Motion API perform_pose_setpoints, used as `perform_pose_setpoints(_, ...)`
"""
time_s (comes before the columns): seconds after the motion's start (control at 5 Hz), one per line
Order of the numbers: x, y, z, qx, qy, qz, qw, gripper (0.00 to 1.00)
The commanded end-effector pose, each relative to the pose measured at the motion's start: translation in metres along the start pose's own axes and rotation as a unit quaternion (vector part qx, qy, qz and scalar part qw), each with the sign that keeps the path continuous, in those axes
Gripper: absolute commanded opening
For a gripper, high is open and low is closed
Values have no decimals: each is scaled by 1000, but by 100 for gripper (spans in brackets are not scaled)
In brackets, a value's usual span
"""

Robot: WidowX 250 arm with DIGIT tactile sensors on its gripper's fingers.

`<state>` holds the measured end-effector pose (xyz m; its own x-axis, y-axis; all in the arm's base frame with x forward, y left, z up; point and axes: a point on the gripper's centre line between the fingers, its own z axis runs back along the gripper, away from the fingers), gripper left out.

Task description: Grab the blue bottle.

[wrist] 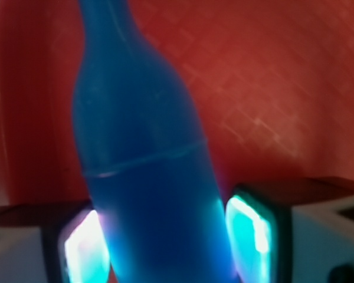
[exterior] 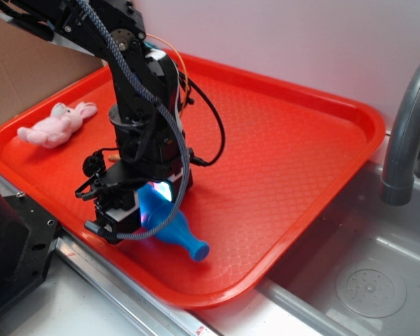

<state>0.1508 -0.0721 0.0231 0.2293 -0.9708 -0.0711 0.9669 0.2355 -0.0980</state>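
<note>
The blue bottle (exterior: pixel 185 238) lies on its side near the front edge of the red tray (exterior: pixel 280 154), its neck and cap pointing to the lower right. My gripper (exterior: pixel 143 210) is down over the bottle's body and hides part of it. In the wrist view the bottle (wrist: pixel 135 147) fills the space between the two glowing pads (wrist: pixel 82 253), with its neck running away from me. Both pads press against its sides, so the gripper (wrist: pixel 165 247) is shut on the bottle. The bottle still seems to rest on the tray.
A pink plush rabbit (exterior: pixel 56 124) lies at the tray's far left. A grey faucet (exterior: pixel 406 133) stands over the metal sink (exterior: pixel 371 280) on the right. Cardboard (exterior: pixel 14 77) rises behind the tray on the left, and black hardware (exterior: pixel 14 238) sits at the lower left.
</note>
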Motion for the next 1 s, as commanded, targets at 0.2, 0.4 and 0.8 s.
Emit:
perform_pose_setpoints(0.2, -104, 2, 75, -34, -36, 361, 931, 0)
perform_pose_setpoints(0.4, -108, -9, 104, 37, -80, 474, 876, 0)
perform_pose_setpoints(0.8, -76, 4, 136, 10, -108, 676, 729, 0)
